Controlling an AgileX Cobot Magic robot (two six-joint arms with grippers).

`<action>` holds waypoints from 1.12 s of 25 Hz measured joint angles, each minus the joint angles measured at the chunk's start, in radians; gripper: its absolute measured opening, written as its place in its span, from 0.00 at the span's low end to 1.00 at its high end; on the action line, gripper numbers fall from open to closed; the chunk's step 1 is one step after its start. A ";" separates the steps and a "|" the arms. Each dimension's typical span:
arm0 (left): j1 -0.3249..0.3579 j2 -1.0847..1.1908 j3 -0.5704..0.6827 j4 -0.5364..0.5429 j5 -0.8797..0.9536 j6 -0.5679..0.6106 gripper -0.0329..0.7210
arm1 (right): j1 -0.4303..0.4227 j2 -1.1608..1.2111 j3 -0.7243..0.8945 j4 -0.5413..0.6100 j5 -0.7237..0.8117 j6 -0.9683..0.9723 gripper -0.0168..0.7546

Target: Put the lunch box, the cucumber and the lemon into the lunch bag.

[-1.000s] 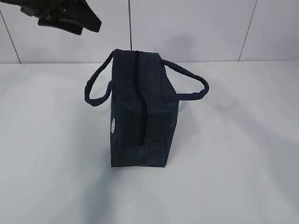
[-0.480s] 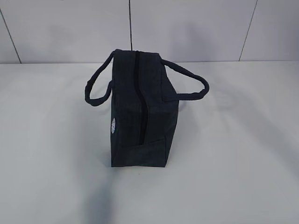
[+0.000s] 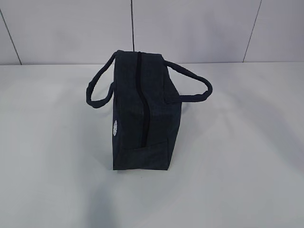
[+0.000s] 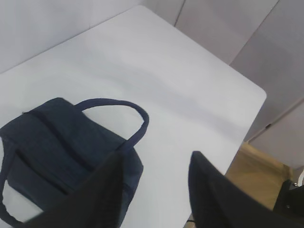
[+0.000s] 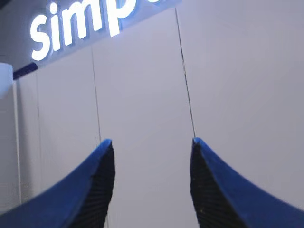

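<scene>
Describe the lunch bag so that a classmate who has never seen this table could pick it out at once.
Start from the white table in front of the pale panelled wall. Near its middle stands the lunch bag, the only thing on the table: boxy, dark navy fabric, one loop handle drooping to each side, a zipper along its top.

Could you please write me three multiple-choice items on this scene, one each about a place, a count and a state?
1. Where does the lunch bag stand?
A. on the white table
B. on the floor
C. held in the air by a gripper

2. How many loop handles show on the bag?
A. one
B. two
C. four

3. How is the right gripper set?
A. shut on the bag's handle
B. shut on nothing
C. open

Answers:
1 A: the exterior view shows the bag resting on the tabletop.
2 B: one loop sticks out on each side.
3 C: its blue fingers stand apart with only wall between them.
</scene>
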 joint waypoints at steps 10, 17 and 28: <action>-0.014 -0.332 0.015 0.089 0.118 -0.044 0.43 | 0.000 -0.030 -0.104 -0.755 0.396 0.808 0.53; -0.014 -0.625 0.233 0.209 0.141 -0.089 0.39 | 0.000 -0.039 -0.112 -1.088 0.771 1.142 0.53; -0.014 -0.990 0.606 0.345 0.168 -0.184 0.38 | 0.000 -0.289 0.030 -1.454 1.077 1.410 0.50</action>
